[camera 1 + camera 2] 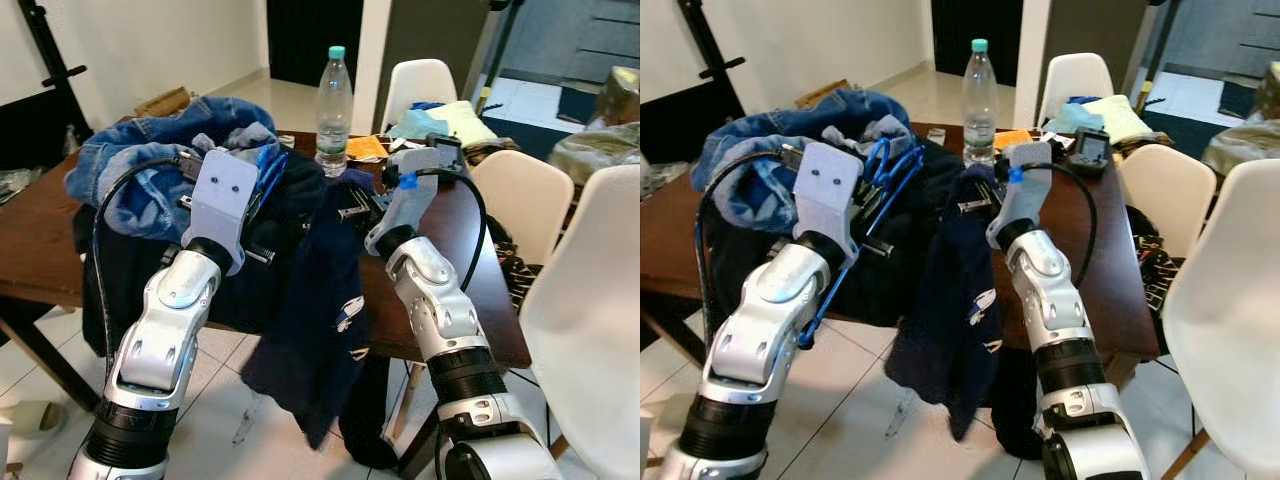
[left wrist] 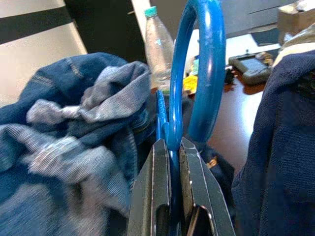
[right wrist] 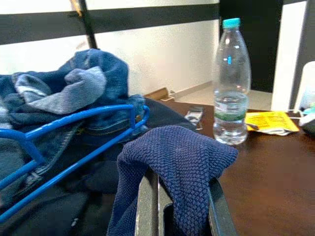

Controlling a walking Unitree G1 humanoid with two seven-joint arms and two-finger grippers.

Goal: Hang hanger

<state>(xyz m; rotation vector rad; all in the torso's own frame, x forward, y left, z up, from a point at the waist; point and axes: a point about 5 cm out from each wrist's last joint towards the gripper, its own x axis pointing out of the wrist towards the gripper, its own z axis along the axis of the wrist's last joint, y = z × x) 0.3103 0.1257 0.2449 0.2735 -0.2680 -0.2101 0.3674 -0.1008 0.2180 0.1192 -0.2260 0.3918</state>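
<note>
Over the front edge of the dark brown wooden table (image 1: 30,255), we hold two things up at once. Our left gripper (image 2: 171,147) is clenched on the blue plastic clothes hanger (image 2: 206,73), pinching it just below the hook; in the left wrist view the hook curves up out of the top of the frame, and the rest of the hanger is hidden behind our fingers (image 2: 153,191). In the right eye view its blue bars (image 1: 890,165) show only in part, tucked behind the silver wrist housing against a heap of faded blue denim jeans (image 1: 150,150) piled on the left part of the table.

Our right gripper (image 3: 173,184) grasps a navy blue knitted garment (image 1: 960,300), whose fabric drapes over both fingers and covers their tips, so we cannot make out how much cloth lies between them. The garment hangs down past the front edge of the table toward the pale tiled floor (image 1: 230,400), its lower end blurred.

Toward the far edge stands a clear plastic water bottle with a teal cap (image 1: 334,100), upright, with a yellow paper (image 3: 270,122) just beside it. White plastic chairs (image 1: 590,290) stand along the right edge of the table, cut off by the frame.
</note>
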